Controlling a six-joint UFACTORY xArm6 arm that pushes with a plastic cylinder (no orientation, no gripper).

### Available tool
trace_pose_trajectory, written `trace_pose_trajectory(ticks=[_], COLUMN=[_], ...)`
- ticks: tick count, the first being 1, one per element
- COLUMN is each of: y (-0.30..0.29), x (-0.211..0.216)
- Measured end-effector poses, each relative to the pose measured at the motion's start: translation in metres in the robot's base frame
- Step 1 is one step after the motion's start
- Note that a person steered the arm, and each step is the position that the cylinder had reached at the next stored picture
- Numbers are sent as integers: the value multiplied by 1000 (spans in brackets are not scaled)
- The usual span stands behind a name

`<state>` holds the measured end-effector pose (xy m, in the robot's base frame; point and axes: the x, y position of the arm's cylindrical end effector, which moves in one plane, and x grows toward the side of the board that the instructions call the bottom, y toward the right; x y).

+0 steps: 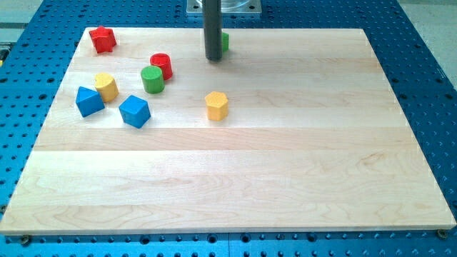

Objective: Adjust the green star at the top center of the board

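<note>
The green star (pixel 225 42) sits at the view's top centre of the wooden board (pixel 285 157), mostly hidden behind my dark rod; only a green sliver shows on the rod's right side. My tip (pixel 214 58) rests on the board just in front of and slightly left of the star, touching or nearly touching it; contact cannot be told.
At the view's left are a red star (pixel 103 39), a red cylinder (pixel 162 65), a green cylinder (pixel 152 79), a yellow block (pixel 107 86), and two blue blocks (pixel 89 101) (pixel 134 111). A yellow hexagonal block (pixel 216 105) sits below my tip.
</note>
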<state>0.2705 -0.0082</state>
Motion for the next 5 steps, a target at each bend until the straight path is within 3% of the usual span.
trace_pose_trajectory(ticks=[1, 2, 3, 5], y=[40, -36, -70, -2], x=[-3, 33, -21, -23])
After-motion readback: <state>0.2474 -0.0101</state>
